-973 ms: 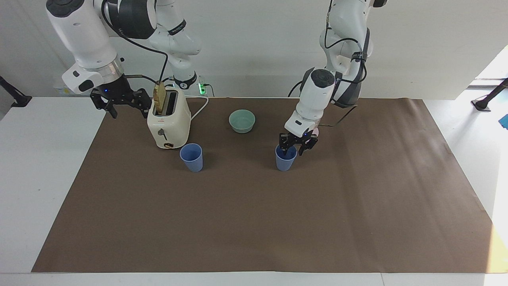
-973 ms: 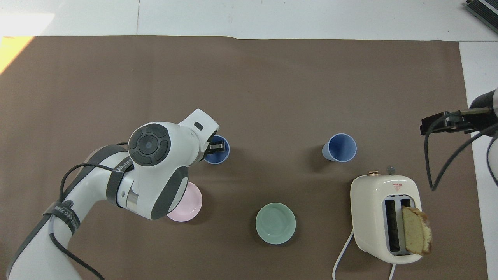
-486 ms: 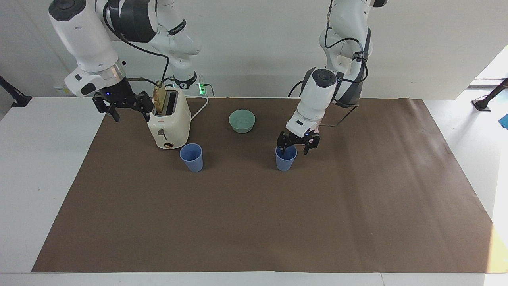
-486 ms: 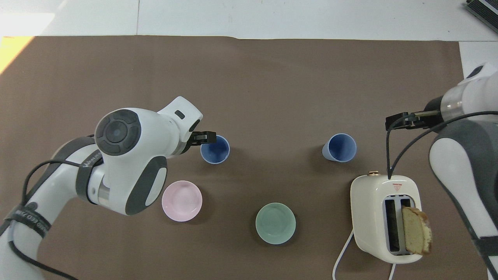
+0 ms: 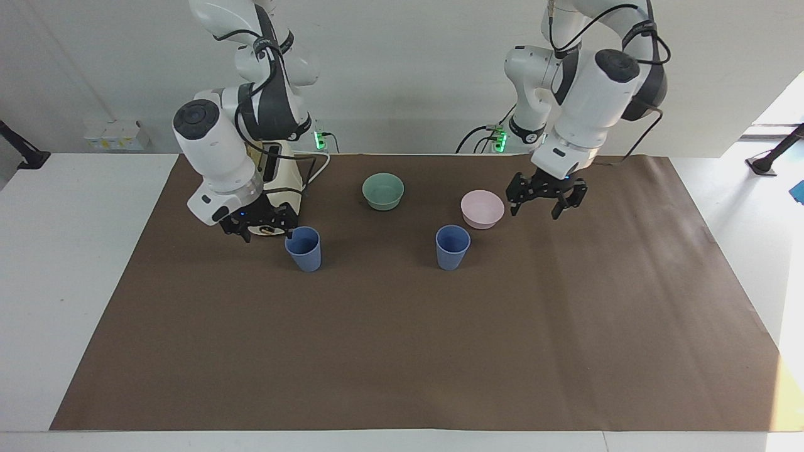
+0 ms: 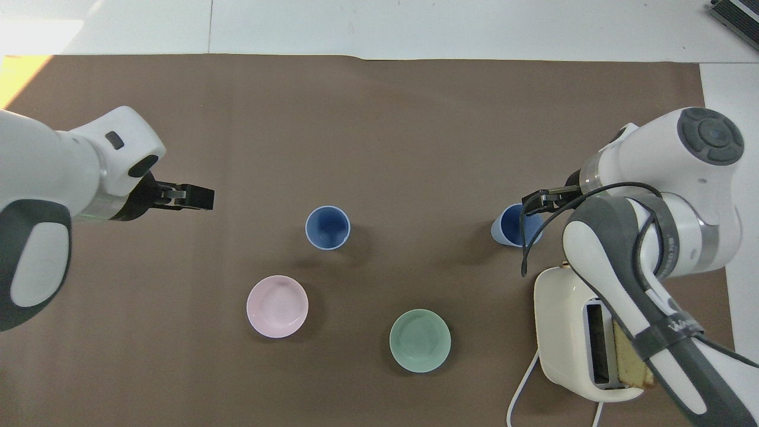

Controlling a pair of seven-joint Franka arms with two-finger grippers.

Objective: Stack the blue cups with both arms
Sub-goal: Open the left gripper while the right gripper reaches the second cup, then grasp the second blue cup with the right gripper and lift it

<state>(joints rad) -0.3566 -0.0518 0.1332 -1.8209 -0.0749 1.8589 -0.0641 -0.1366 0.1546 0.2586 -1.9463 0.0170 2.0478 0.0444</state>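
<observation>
My open, empty right end effector sits beside the small matte periwinkle-blue plastic cup by the toaster; I should straddle its rim squarely before closing, while my open left end effector moves up and away from the twin cup.

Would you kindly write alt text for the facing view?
Two blue cups stand apart and unstacked on a brown mat: the right gripper is open beside one cup in front of a toaster, while the left gripper hangs open beside a pink bowl, away from the other cup. A green bowl sits nearer the robots.
</observation>
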